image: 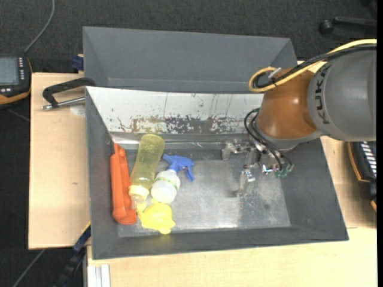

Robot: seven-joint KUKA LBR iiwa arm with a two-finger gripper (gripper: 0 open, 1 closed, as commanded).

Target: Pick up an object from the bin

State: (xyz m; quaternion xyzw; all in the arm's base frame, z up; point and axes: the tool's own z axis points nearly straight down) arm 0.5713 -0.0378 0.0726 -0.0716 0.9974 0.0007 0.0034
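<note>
Claw (247, 177), slung under the arm's brown-orange wrist cover, hangs low over bare floor in the right half of the grey metal bin (311, 208). Whether it is released or clenched I cannot tell, and nothing can be seen gripped in it. The step in hand looks like the approach, with no object taken yet. Everything worth picking lies toward nine o'clock of the claw, well apart from it, bunched near the bin's left wall. Nearest is the white plastic spray bottle with a blue trigger head (164, 190), its blue head turned toward the claw. Touching it on the far side is the pale yellow translucent plastic bottle (147, 160), lying roughly from twelve to six. Beyond that, the long orange plastic rod (119, 187) runs beside the wall. At about eight o'clock, the crumpled bright yellow soft lump (157, 216) rests against the white bottle. The next move, as I judge it, calls for travel toward nine o'clock, then a descent with the claw spread to straddle the spray bottle without shoving its close neighbours.
</note>
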